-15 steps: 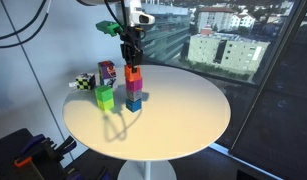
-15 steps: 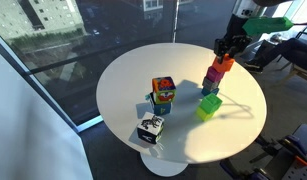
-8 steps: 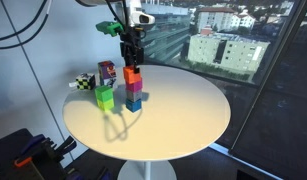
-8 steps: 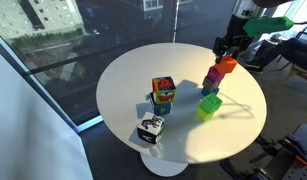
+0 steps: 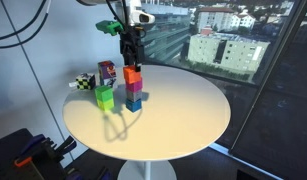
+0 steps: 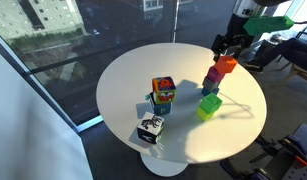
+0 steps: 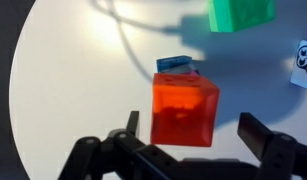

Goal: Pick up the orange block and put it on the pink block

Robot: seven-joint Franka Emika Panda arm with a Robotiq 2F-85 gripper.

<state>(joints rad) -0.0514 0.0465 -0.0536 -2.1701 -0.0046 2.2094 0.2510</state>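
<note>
The orange block point(image 5: 133, 74) point(image 6: 226, 65) sits on top of the pink block point(image 5: 134, 88) point(image 6: 215, 76), which rests on a grey block on a blue cube point(image 5: 134, 102) point(image 6: 210, 88), making a four-high stack near the table's edge. My gripper point(image 5: 131, 58) point(image 6: 226, 50) hangs straight over the stack and is open. In the wrist view the orange block point(image 7: 183, 108) stands between the spread fingers point(image 7: 255, 130) of the gripper point(image 7: 193, 128), with a gap on each side. Only the blue cube's edge point(image 7: 178, 63) and a sliver of the pink block peek out beyond it.
A lime green cube point(image 5: 104, 97) point(image 6: 209, 107) point(image 7: 241, 12) lies beside the stack. A multicoloured patterned cube point(image 5: 107, 72) point(image 6: 163, 94) and a black-and-white cube point(image 5: 85, 82) point(image 6: 150, 128) stand further along the round white table point(image 5: 183, 110). Windows lie beyond.
The jaws have spread apart and let go of the orange block, which stays on the pink block. The arm has hardly moved.
</note>
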